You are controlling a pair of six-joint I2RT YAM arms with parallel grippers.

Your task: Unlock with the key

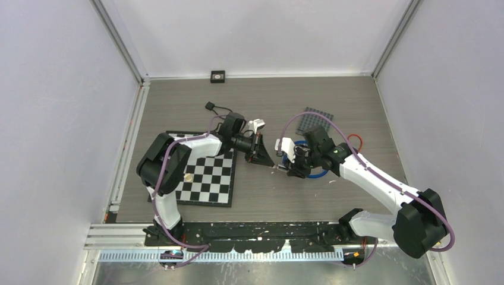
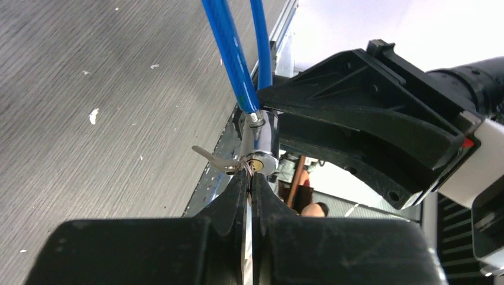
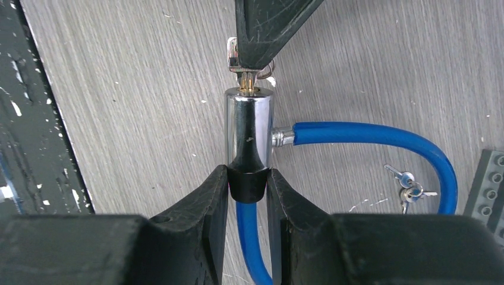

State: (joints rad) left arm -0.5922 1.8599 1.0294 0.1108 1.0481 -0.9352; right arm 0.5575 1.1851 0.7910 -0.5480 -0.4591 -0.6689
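A blue cable lock with a chrome cylinder (image 3: 249, 127) is held up off the table. My right gripper (image 3: 248, 183) is shut on the black collar at the cylinder's base. The blue cable (image 3: 380, 136) loops out to the right. My left gripper (image 2: 251, 176) is shut on a key (image 3: 233, 54), whose blade sits in the brass keyhole (image 2: 258, 161) at the cylinder's end. A second key (image 2: 208, 155) hangs off the same ring to the left. In the top view both grippers meet mid-table, the left (image 1: 265, 157) facing the right (image 1: 285, 165).
Three spare keys (image 3: 407, 185) lie on the table inside the cable loop. A grey studded plate (image 1: 315, 120) and an orange ring (image 1: 355, 141) lie behind the right arm. A chessboard (image 1: 208, 178) lies under the left arm. A small black box (image 1: 218, 76) sits at the back wall.
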